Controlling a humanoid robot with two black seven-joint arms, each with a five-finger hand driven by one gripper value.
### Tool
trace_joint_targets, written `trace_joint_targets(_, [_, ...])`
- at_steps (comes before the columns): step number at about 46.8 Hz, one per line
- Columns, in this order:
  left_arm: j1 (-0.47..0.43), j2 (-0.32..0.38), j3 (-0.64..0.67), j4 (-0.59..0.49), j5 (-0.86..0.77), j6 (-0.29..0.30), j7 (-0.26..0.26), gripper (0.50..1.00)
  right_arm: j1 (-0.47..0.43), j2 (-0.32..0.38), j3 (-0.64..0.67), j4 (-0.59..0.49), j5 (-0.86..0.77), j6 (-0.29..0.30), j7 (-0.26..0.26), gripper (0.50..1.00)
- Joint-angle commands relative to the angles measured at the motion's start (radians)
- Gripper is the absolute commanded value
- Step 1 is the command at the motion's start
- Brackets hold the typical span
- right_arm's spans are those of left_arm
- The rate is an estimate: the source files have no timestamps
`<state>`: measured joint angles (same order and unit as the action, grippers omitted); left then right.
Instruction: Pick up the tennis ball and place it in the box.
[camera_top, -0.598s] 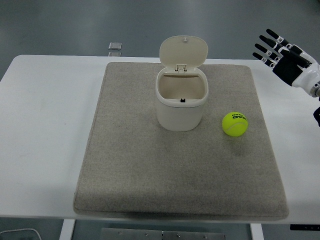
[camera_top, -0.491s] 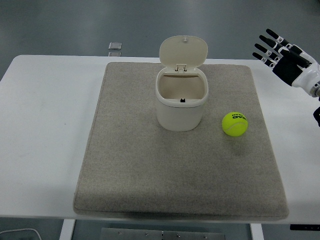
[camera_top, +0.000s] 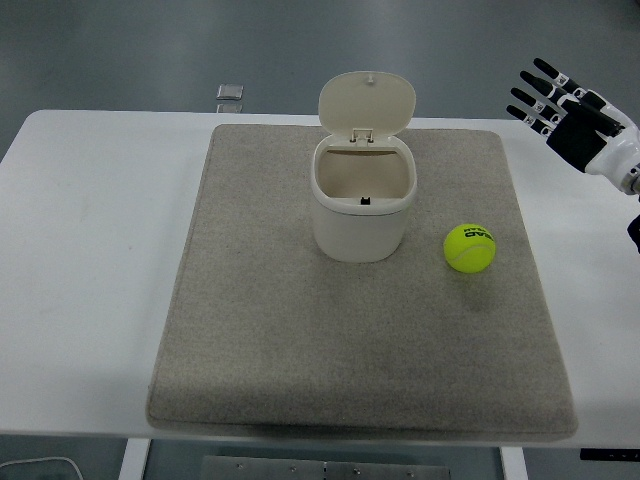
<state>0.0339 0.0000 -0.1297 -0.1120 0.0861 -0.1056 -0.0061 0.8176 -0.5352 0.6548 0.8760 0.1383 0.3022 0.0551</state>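
A yellow-green tennis ball (camera_top: 470, 247) lies on the grey mat (camera_top: 360, 350), just right of a cream box (camera_top: 363, 203). The box stands upright with its hinged lid (camera_top: 367, 104) tipped back, and its inside shows nothing in it. My right hand (camera_top: 560, 108) hovers at the far right, above and behind the ball and well clear of it, fingers spread and holding nothing. The left hand does not show in the picture.
The mat covers the middle of the white table (camera_top: 90, 250). A small grey square object (camera_top: 230, 93) lies at the table's far edge, left of the box.
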Motion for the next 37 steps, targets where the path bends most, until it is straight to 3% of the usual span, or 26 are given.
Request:
trace_joint_targets(1, [0.000,0.000,-0.002,0.000,0.001,0.000,0.000,0.992,-0.003,0.003,0.005,-0.002,0.000,0.001,0.005,0.926])
trace_joint_targets(24, [0.000,0.000,-0.002,0.000,0.001,0.001,0.000,0.992,-0.005,-0.009,-0.001,-0.009,-0.019,0.020,0.008,0.926])
trace_joint_targets(37, [0.000,0.000,-0.002,0.000,0.000,0.000,0.000,0.992,0.003,-0.026,-0.003,-0.003,-0.198,0.025,0.008,0.924])
